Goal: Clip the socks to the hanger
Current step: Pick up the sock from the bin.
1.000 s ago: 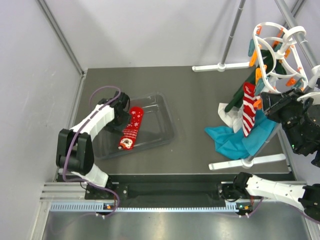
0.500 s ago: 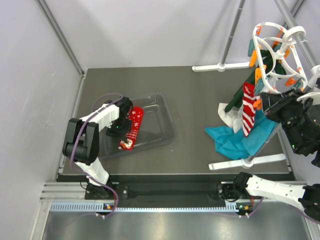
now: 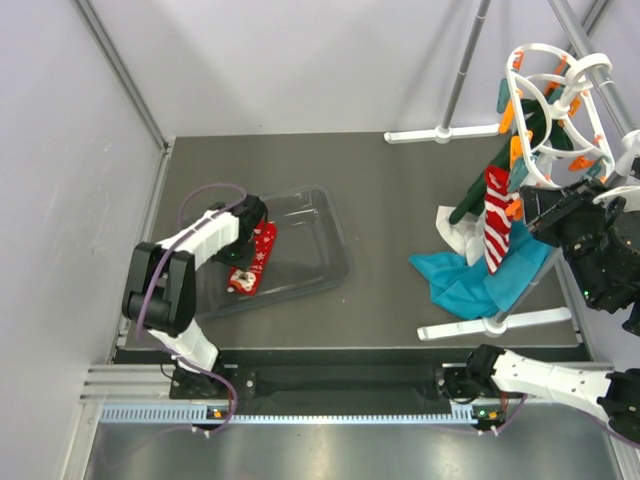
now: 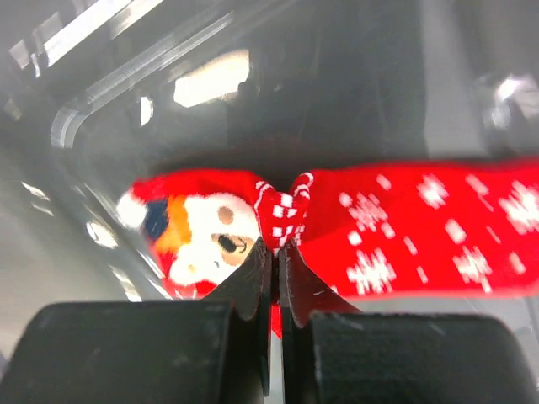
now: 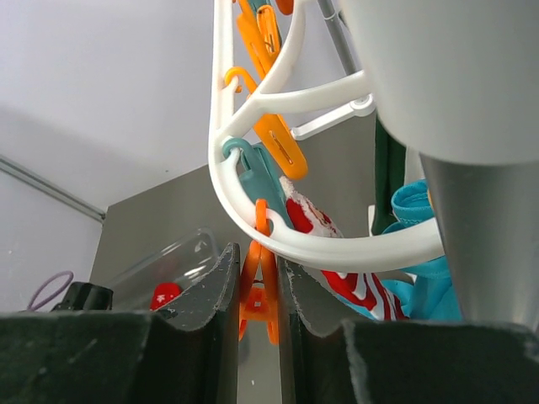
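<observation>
A red sock with white snowflakes and a Santa face lies in the clear plastic tray. My left gripper is shut on it, pinching a fold of fabric between the face and the snowflake part. From above, that gripper covers the middle of the sock. The white round hanger hangs at the right with orange pegs. A red-and-white striped sock dangles from it. My right gripper is shut on an orange peg under the hanger's rim.
A teal cloth, a white cloth and a dark green garment lie or hang by the grey rack poles. The rack's white feet rest on the dark table. Walls close in the left and back.
My left gripper came down onto the sock in the tray and shut on it; the sock bunched and slid slightly left. The right arm and hanger stayed put.
</observation>
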